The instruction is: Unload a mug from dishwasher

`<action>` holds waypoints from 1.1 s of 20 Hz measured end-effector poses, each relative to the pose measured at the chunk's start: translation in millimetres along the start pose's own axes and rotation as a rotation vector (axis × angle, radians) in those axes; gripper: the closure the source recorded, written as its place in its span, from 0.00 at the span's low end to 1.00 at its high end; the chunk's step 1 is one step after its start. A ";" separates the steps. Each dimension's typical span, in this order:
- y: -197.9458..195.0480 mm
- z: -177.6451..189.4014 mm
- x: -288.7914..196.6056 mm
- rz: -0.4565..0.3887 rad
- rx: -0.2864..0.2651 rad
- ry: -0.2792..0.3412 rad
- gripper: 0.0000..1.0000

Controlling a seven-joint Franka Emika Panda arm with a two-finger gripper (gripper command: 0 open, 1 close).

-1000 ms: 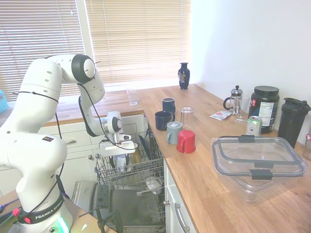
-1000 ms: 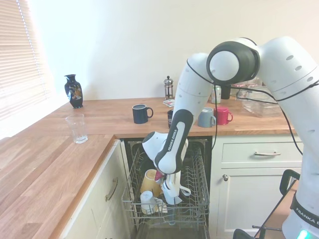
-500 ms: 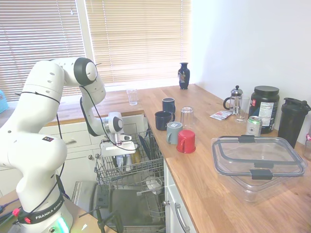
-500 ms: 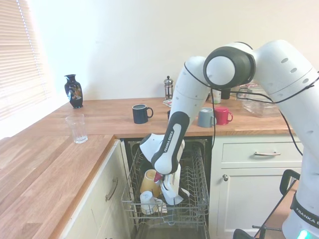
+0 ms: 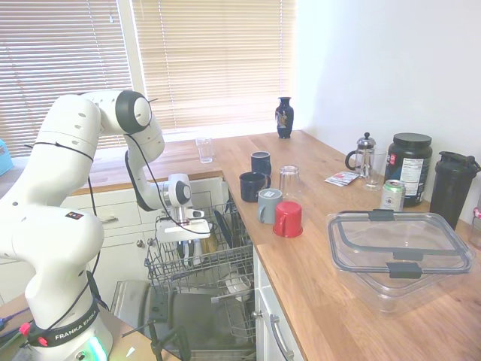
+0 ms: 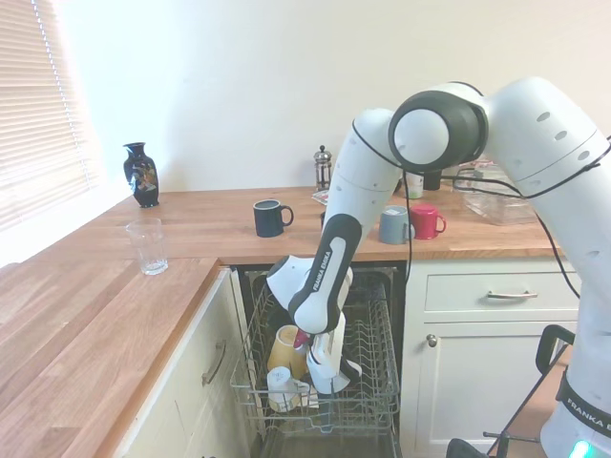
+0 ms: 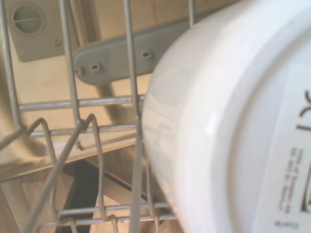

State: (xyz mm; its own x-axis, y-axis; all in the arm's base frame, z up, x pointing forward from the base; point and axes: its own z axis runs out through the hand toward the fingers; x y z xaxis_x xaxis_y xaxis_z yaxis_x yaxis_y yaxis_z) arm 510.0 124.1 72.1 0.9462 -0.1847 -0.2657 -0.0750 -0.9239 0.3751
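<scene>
Over the last second the arm has sunk only a little further among the wires (image 6: 378,329) of the dishwasher (image 5: 197,320) rack, and the gripper (image 6: 325,374) now sits low in the front part of the rack. Nothing has come out yet. The crockery lies as it did a second ago, so I judge this to be the grasp, with the lift still to come.

From the second exterior view, the mustard-yellow mug (image 6: 285,345) is to the gripper's left and a little above it. The pale cup (image 6: 280,385) is lower on that same side, close by. The mug (image 6: 343,368) is right against the gripper on its other side, tilted in the rack, and the wrist view confirms how near it is: its white wall and base (image 7: 228,131) fill most of that picture. The arm's own bulk and the wires hide the gripper's tip, so I cannot tell whether it is open or already closed on the mug.

As for writing, the arm's lower link reads "FRANKA EMIKA" (image 6: 327,271). A white sticker (image 7: 291,160) on the mug's base carries dark print that is sideways and too blurred to read. Well above the gripper on the worktop, the black tub (image 5: 409,167) has a label too small to make out.
</scene>
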 end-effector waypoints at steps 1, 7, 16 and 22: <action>-1.3 -1.3 0.3 0.007 0.002 0.003 1.00; -5.8 -7.5 0.7 0.050 0.013 0.022 1.00; -0.3 -70.2 -5.0 0.091 0.049 0.078 1.00; -5.9 -109.7 -11.5 0.108 0.091 0.138 1.00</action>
State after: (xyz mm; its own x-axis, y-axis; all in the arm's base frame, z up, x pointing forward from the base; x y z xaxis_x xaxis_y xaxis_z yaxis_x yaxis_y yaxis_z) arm 534.1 168.4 170.4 0.9648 -0.2425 -0.1018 -0.2006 -0.9289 0.3113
